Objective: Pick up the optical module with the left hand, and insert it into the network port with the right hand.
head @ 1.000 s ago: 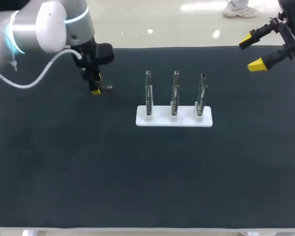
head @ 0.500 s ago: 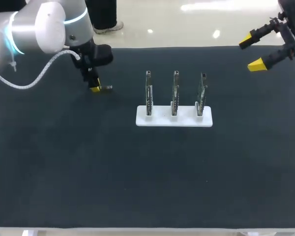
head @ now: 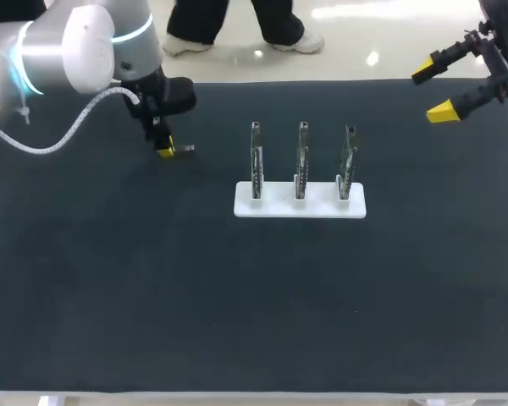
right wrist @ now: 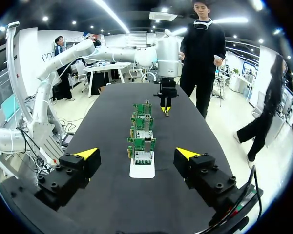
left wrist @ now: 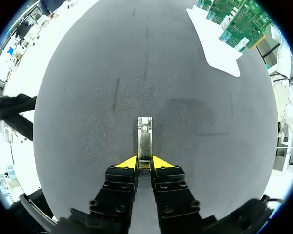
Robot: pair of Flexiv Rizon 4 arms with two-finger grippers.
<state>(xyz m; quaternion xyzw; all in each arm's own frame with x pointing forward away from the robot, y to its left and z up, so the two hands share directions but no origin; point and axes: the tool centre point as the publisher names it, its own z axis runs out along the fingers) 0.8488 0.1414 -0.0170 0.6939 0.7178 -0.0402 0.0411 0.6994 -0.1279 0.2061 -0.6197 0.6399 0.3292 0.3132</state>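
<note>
The optical module (left wrist: 144,139), a small silver metal bar, lies on the black table mat with its rear end between the yellow fingertips (left wrist: 127,162) of my left gripper (left wrist: 144,164). Both tips press against its sides, so the gripper is shut on it. In the head view the left gripper (head: 164,150) stands at the table's far left, the module (head: 184,150) sticking out toward the boards. The network ports are on three upright green circuit boards (head: 300,161) on a white base (head: 299,203). My right gripper (head: 436,89) hangs open and empty above the far right corner.
The board stand (right wrist: 142,134) stands ahead of my right gripper (right wrist: 137,154), in line with the left arm's gripper (right wrist: 164,109) beyond it. The black mat (head: 237,313) spreads bare toward the near edge.
My left gripper's fingers have drawn together onto the optical module at the same spot. The right arm has stayed still.
</note>
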